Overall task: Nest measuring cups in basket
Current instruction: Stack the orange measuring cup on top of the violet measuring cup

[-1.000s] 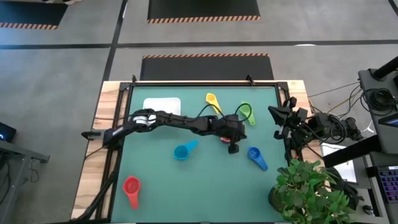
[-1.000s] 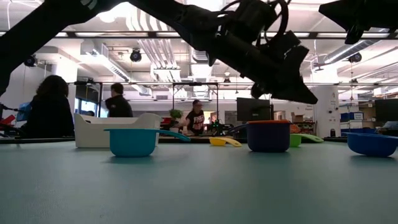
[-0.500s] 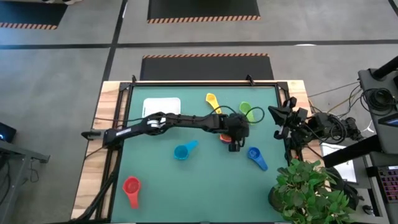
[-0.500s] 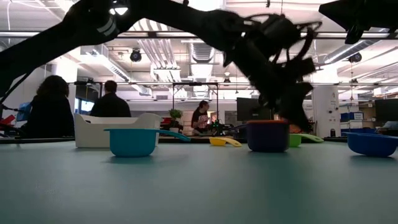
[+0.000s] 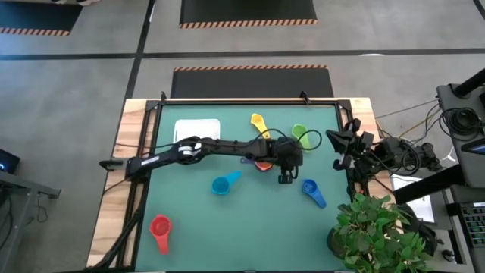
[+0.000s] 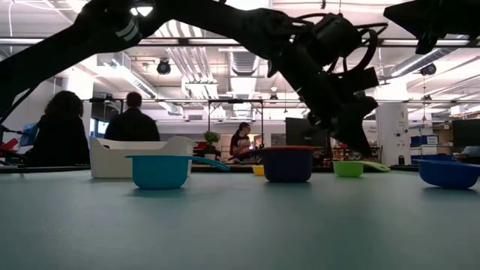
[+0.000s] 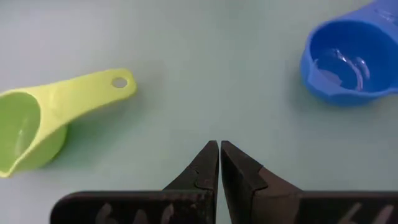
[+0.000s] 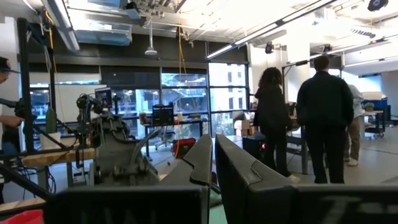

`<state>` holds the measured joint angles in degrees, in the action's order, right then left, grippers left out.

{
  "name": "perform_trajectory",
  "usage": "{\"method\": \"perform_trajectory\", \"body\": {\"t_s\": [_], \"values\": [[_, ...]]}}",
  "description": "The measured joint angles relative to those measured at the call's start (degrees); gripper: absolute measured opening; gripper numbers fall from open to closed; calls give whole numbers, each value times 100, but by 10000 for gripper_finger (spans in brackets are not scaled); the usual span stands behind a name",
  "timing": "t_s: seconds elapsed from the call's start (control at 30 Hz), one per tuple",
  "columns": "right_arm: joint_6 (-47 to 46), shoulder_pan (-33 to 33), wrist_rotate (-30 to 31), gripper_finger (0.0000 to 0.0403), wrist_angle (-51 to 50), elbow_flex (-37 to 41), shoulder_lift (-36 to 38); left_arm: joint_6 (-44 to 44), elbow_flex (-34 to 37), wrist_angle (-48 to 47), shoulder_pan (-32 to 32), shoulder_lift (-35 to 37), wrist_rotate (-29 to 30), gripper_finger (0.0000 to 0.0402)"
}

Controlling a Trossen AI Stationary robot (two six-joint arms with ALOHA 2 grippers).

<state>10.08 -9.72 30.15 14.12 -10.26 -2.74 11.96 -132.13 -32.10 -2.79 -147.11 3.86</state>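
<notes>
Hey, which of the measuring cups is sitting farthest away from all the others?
The red plastic measuring cup, alone near the table's front left corner. The light blue, dark blue, green and yellow ones cluster farther back.

Left arm reaching across the surface, right arm parked

The left arm stretches out long and low, its hand (image 5: 284,178) pointing down with both fingers (image 7: 205,167) pressed together, empty. The right hand (image 5: 339,161) stays folded at the surface's right edge, raised, its fingers (image 8: 202,160) closed too, holding nothing.
</notes>
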Motion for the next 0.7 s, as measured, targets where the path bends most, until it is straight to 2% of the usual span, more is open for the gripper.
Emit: {"method": "perform_trajectory", "body": {"t_s": [0.1,0.37,0.6,0.7], "values": [[-2,0,-2,9,-51,0,0,302,-295,-415,4,18,21,0],[-48,0,-1,9,-113,0,0,1467,-223,-1518,-348,703,-130,0],[-146,0,0,9,-189,0,-4,3048,-218,-2771,-975,844,-1826,0],[-195,0,0,9,-190,0,-4,2995,-201,-2756,-1245,816,-1989,0]]}}
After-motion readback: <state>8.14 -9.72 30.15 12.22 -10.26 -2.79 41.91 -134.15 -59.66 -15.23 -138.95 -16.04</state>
